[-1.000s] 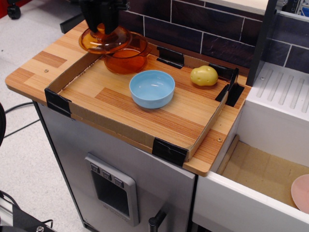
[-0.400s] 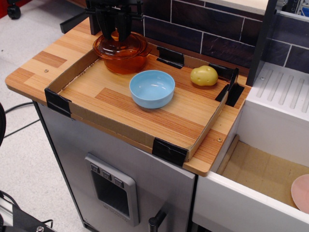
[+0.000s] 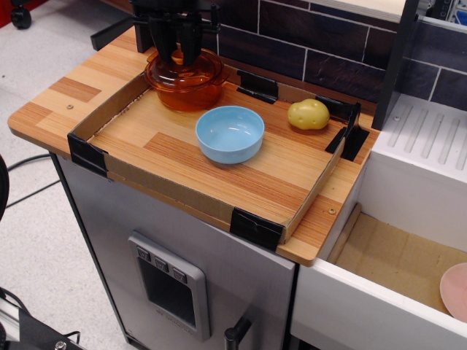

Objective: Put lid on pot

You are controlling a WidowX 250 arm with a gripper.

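The translucent orange lid (image 3: 191,70) sits level on the orange pot (image 3: 186,95) at the back left corner of the cardboard-walled tray (image 3: 169,191). My black gripper (image 3: 175,49) hangs straight down over the lid. Its two fingers stand on either side of the small centre knob, closed on it. The knob is mostly hidden between the fingers.
A light blue bowl (image 3: 230,133) stands mid-tray, just in front and to the right of the pot. A yellow potato (image 3: 308,114) lies at the back right. A white sink with a drain rack (image 3: 430,135) and a pink plate (image 3: 456,290) is to the right.
The gripper carried the lid from left of the pot to over it and lowered it onto the rim. The fingers are still closed around the knob.
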